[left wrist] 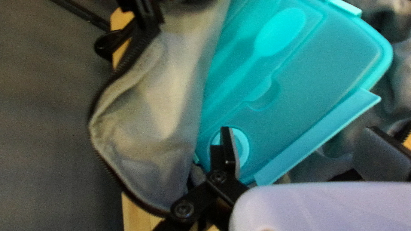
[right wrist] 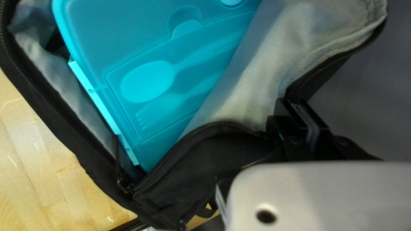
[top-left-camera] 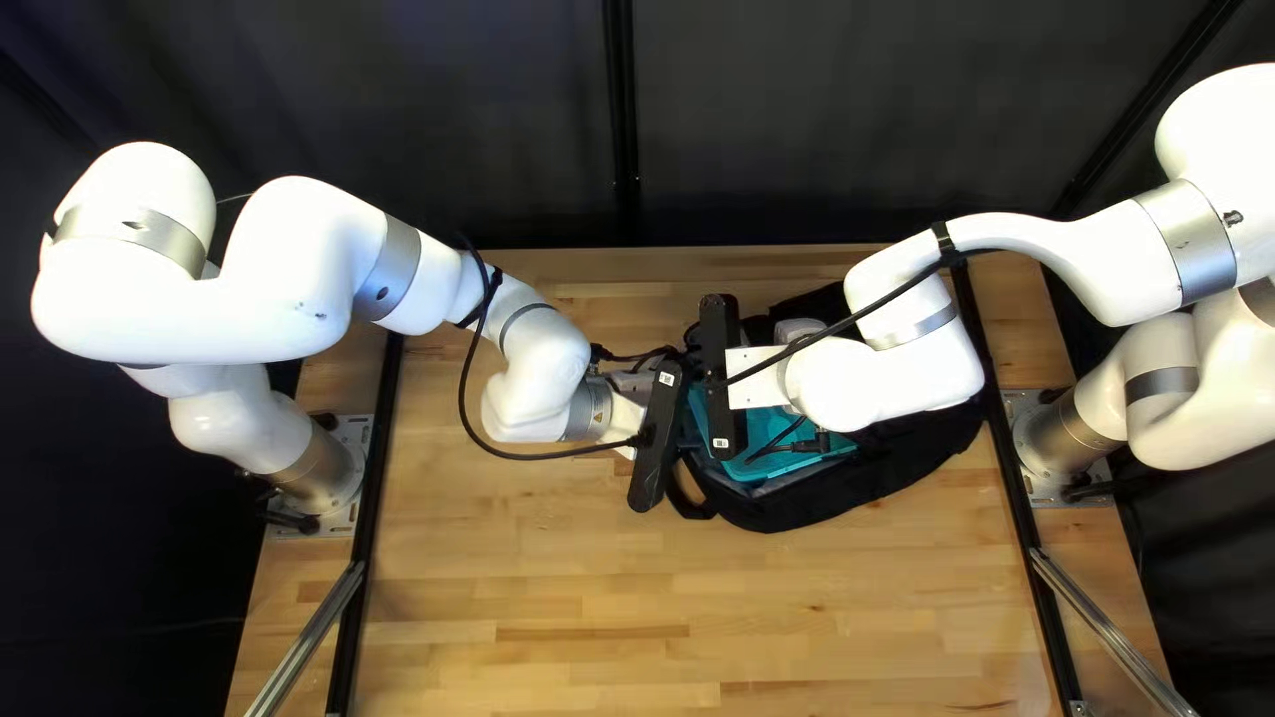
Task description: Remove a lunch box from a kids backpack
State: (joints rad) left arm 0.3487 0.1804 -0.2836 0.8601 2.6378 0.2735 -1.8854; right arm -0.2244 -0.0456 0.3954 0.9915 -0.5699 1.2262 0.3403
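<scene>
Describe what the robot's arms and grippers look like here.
The left arm and right arm have white, rounded links with silver-grey bands and black cables. A long black bar with a small pale label crosses each wrist. The left gripper has black fingers and bolted links; the right gripper is also black.

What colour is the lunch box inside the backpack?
The lunch box is bright turquoise, a blue-green; it shows best in the left wrist view.

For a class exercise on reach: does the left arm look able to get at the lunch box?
Probably yes: the left gripper hangs open over the lunch box, most of it uncovered, and the right gripper holds an edge of the open backpack.
</scene>
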